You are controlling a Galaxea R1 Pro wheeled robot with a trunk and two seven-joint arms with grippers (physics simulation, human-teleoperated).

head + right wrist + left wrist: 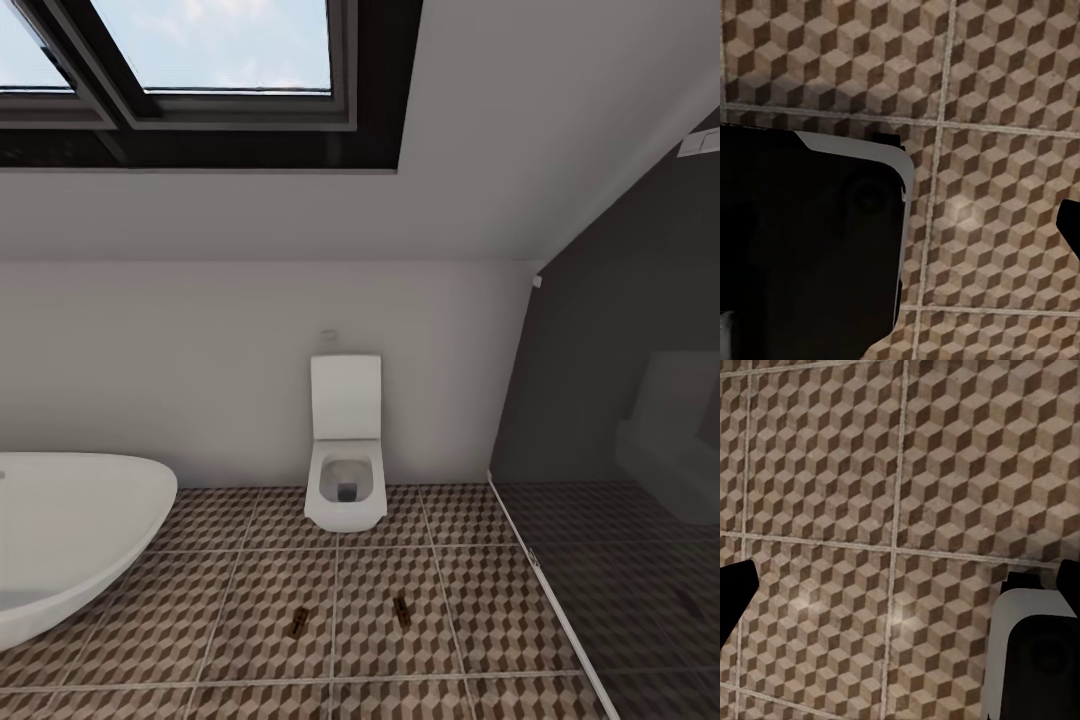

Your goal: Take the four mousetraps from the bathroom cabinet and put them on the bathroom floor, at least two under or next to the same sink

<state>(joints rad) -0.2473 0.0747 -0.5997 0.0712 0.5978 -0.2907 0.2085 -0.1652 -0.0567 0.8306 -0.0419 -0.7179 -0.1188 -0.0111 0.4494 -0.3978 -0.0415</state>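
A bathroom with a sloped white ceiling, a skylight (200, 60) and a bathroom floor (480, 600) of brown, beige and white cube-patterned tiles. Two small brown mousetraps lie flat on the floor, well apart from each other: one (298, 624) on the left, one (402, 611) on the right, both in front of a white wall-hung toilet (346, 470) with its lid raised. A big oval white tub (60, 540) stands at the left. A dark glass panel (620, 450) closes the right side. Both wrist cameras look down on bare patterned tiles; dark finger edges of the left hand (900, 607) and right hand (982, 225) show at the frame borders, set wide apart and holding nothing.
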